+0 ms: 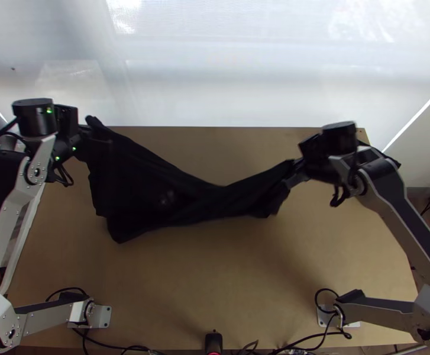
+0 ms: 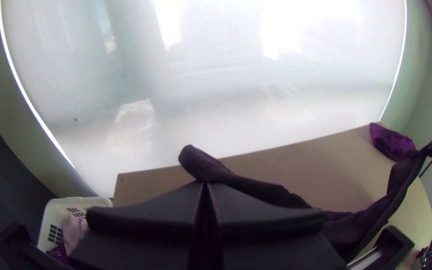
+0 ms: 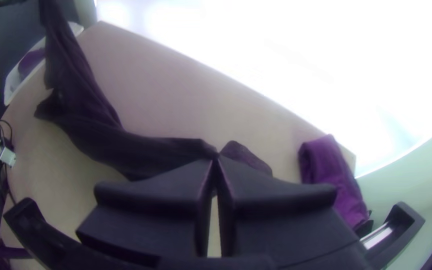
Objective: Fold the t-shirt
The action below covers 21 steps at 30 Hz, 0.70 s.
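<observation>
Flat black fingers of the left gripper (image 1: 89, 137) and the right gripper (image 1: 294, 168) clench a black t-shirt (image 1: 155, 189), stretched between them over the light wooden table (image 1: 215, 284). Bunched and twisted, the garment sags at its middle, broader toward the left gripper; whether its lower edge touches the tabletop, one cannot tell. Near the table's far right corner lies a purple cloth (image 3: 326, 160). Beside the table's left edge sits a white basket (image 2: 83, 201) with cloth inside.
</observation>
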Available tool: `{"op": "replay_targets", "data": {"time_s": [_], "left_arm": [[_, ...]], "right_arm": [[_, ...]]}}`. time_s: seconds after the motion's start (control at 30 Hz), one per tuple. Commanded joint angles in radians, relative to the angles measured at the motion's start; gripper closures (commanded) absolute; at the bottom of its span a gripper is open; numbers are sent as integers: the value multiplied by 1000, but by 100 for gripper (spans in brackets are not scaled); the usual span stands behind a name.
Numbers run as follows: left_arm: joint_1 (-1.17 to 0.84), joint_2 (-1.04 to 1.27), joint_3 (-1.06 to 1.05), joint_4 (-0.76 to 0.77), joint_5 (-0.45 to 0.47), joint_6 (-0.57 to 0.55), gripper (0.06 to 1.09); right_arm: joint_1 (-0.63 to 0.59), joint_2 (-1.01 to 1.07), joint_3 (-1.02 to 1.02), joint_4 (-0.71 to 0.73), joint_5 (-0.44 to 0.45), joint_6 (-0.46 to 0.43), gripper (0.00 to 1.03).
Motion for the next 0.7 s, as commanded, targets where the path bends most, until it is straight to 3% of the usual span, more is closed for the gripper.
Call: {"op": "replay_targets", "data": {"time_s": [0.0,0.3,0.53,0.67], "left_arm": [[52,-13,132,53,-43,18,105],[70,-27,264,215,-148,39,105],[72,-143,237,203,-149,36,105],[78,-216,240,195,-151,42,105]], "right_arm": [[-112,-3,234,23,37,-46,100],[-117,-83,269,247,135,-153,100],[-118,-288,95,250,152,-176,100],[-118,-380,91,253,157,-184,100]]}}
